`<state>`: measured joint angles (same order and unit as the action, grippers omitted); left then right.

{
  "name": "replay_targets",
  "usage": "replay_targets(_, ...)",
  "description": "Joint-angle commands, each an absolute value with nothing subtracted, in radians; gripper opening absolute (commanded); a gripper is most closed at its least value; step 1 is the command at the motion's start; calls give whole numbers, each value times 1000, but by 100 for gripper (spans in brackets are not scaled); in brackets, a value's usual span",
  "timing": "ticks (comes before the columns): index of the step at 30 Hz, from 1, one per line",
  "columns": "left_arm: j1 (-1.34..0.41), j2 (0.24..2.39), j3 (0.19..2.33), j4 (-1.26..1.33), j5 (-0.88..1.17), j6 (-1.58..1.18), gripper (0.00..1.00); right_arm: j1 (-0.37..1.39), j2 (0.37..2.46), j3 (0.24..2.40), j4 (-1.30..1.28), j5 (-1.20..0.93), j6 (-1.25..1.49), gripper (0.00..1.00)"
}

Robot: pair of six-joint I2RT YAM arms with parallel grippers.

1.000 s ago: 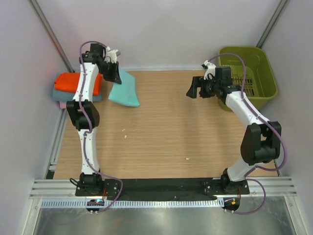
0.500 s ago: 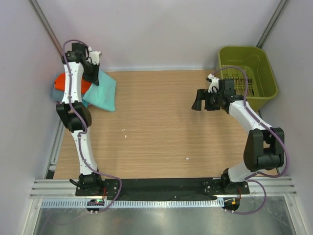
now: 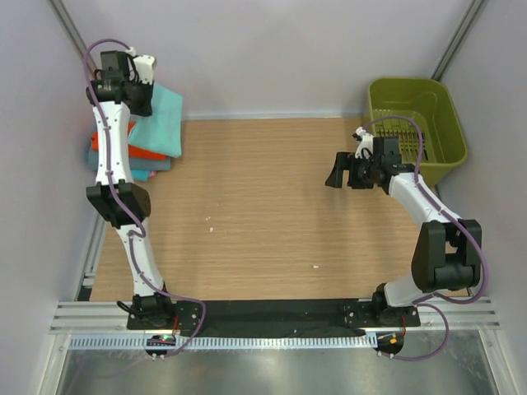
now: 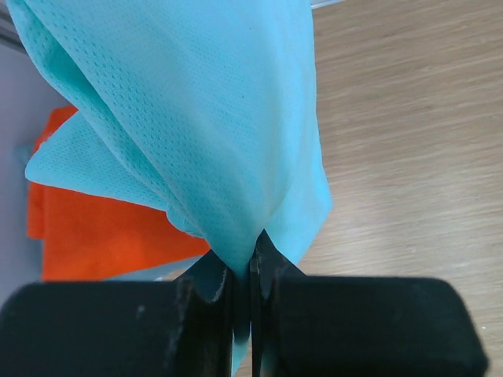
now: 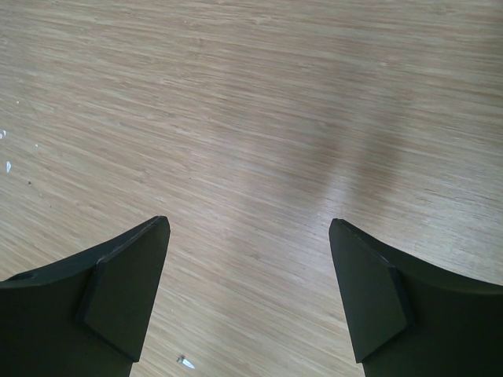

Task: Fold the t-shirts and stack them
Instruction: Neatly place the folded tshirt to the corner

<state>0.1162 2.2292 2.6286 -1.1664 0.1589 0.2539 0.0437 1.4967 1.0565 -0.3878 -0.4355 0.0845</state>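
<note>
My left gripper (image 4: 244,267) has its jaws pinched tight on the mint-green t-shirt (image 4: 204,118), which hangs over the orange t-shirt (image 4: 94,236) at the table's (image 3: 272,214) far-left corner. My right gripper (image 5: 247,290) has its jaws spread wide, holding nothing, above the wood near the olive basket (image 3: 445,107) at the far-right corner.

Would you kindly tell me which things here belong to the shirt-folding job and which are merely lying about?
Job: mint-green t-shirt, pinched in the shut left tool; orange t-shirt; grey-teal t-shirt under it.
Lying about: olive-green basket.
</note>
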Motion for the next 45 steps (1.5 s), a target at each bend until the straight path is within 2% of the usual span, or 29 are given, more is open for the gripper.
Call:
replay_targets(1, 133, 2155, 2658, -1077, 86, 331, 0, 34, 1451, 1049, -339, -457, 103, 89)
replay_targets(11, 155, 2194, 2614, -1023, -93, 497, 0, 12, 1442, 1026, -327, -472, 121, 89)
replay_targets(15, 155, 2244, 2591, -951, -239, 529, 0, -26, 1437, 1009, -313, -486, 141, 89)
replay_targets(32, 141, 2338, 2549, -729, -517, 480, 2, -92, 1397, 950, -296, -512, 172, 88)
replay_targets(33, 140, 2342, 2548, -698, -588, 482, 33, -95, 1396, 946, -295, -514, 178, 88)
replay_targets(34, 137, 2344, 2543, -665, -622, 488, 53, -98, 1393, 940, -293, -515, 181, 88)
replay_targets(36, 118, 2335, 2493, -534, -731, 564, 78, -109, 1388, 934, -291, -520, 184, 88)
replay_targets(39, 52, 2264, 2378, -330, -819, 655, 92, -124, 1381, 928, -291, -522, 187, 88)
replay_targets(41, -25, 2211, 2318, -246, -851, 670, 98, -132, 1376, 928, -296, -522, 187, 88)
replay_targets(45, -170, 2058, 2150, -195, -905, 683, 100, -150, 1358, 946, -308, -525, 178, 89)
